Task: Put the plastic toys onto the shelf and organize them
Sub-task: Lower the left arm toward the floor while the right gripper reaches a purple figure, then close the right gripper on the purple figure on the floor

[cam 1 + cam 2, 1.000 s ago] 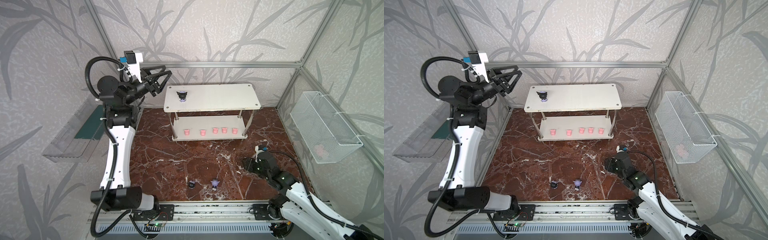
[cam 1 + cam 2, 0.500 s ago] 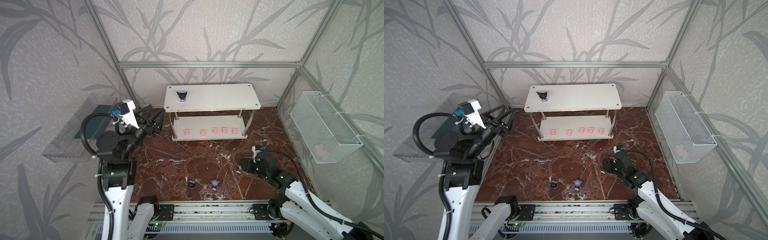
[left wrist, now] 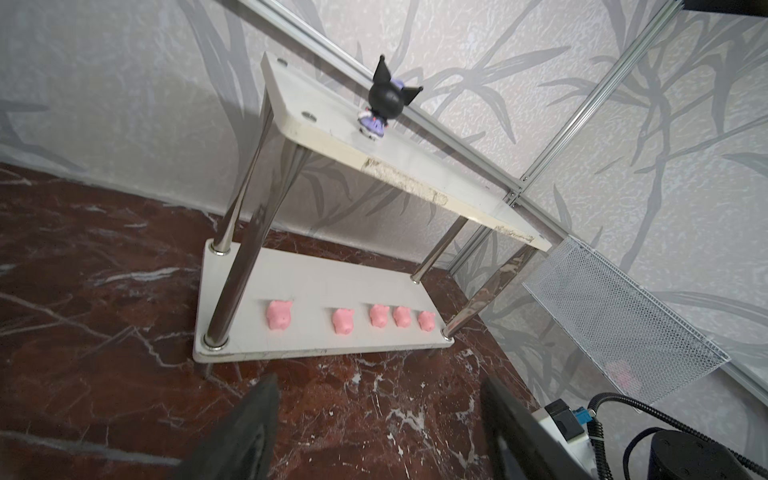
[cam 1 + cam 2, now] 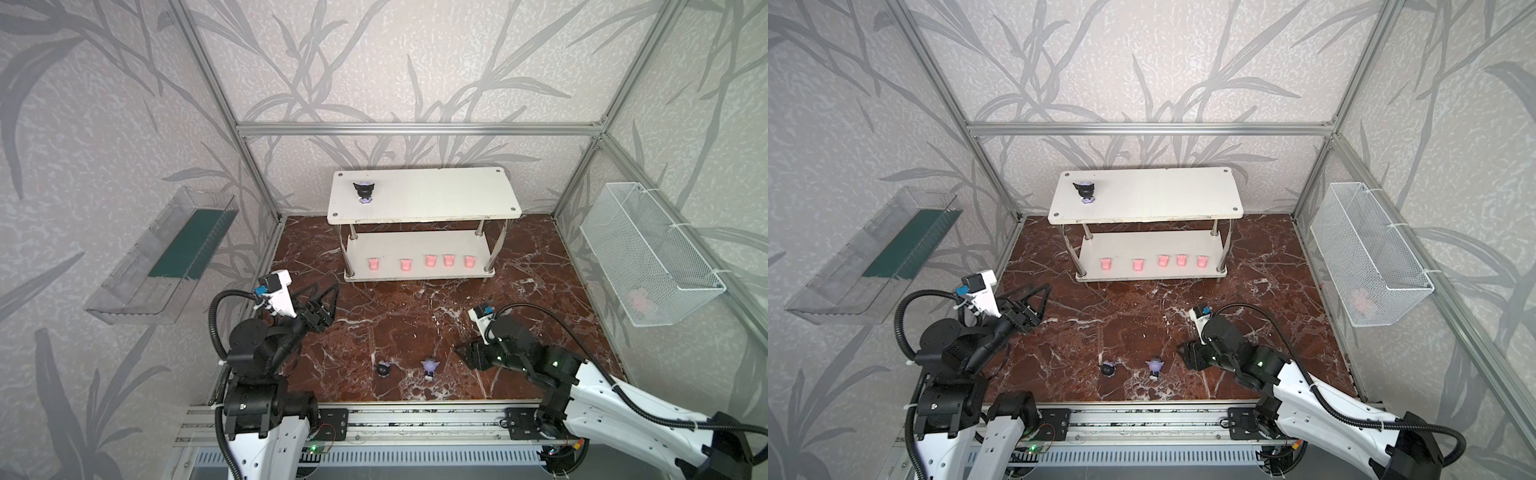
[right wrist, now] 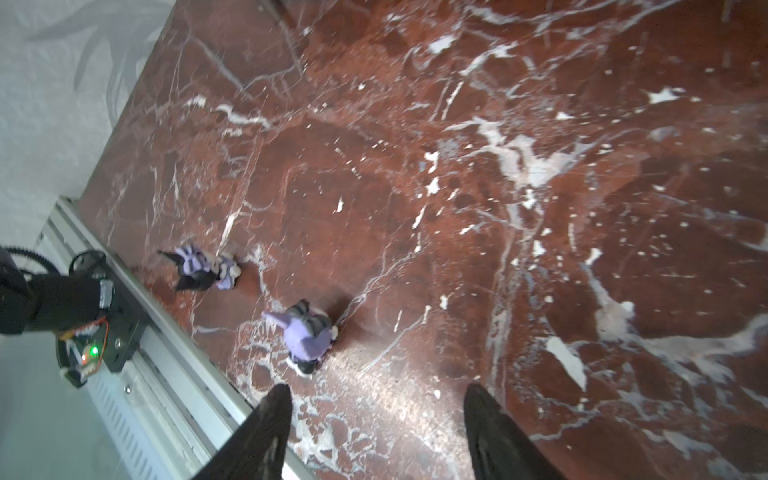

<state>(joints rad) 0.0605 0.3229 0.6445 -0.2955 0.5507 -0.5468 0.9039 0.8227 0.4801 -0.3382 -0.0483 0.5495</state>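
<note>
Right gripper (image 5: 375, 390) — lilac figurine (image 5: 307, 337) just beside

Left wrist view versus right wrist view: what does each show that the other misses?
Left wrist only: the shelf, five pink piglets on its lower board, a black figurine on top, the mesh basket. Right wrist only: a lilac figurine and a black-and-lilac figurine on the marble floor. Both: that floor, and an open, empty gripper: left gripper, right gripper.
</note>
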